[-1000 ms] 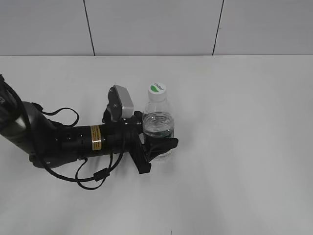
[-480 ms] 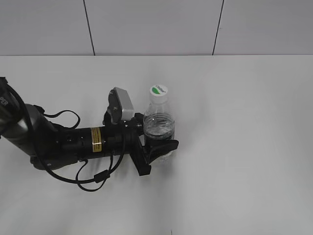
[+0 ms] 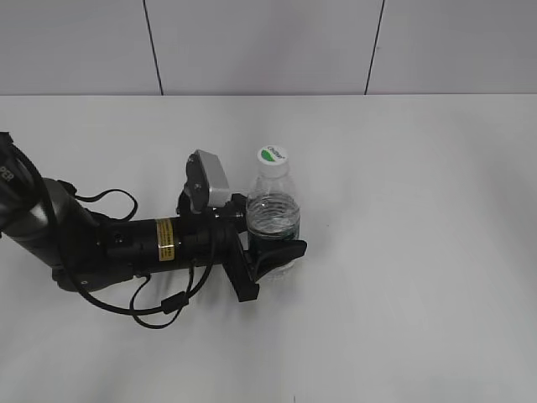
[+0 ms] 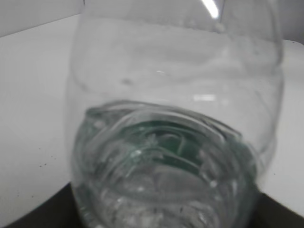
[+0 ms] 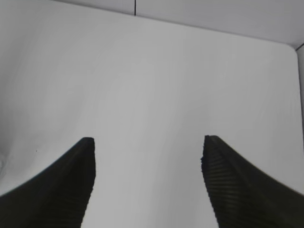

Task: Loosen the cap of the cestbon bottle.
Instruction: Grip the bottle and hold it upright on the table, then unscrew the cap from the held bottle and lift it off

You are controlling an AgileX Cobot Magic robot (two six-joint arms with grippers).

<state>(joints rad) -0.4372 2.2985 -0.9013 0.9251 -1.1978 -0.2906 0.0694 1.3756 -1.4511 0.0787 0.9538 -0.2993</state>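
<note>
Only the right end effector moved: cestbon bottle (image 3: 273,218) within left end effector (image 3: 270,245).

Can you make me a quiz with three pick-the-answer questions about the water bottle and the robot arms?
1. Where is the small clear plastic water bottle?
A. Lying on its side at the table's far edge
B. Standing between the fingers of the left pincer
C. Hanging in the air above the table

2. What colour is the mark on top of the small round white plastic cap?
A. Green
B. Red
C. Blue

3. What is the right pincer doing?
A. Squeezing the cap
B. Holding a cloth
C. Open, with nothing between its fingers

Answers:
1. B, the exterior view shows the bottle upright with black fingers around its lower body.
2. A, a green leaf shape shows on the cap's top.
3. C, the right wrist view shows two spread fingers over the bare white table.
</note>
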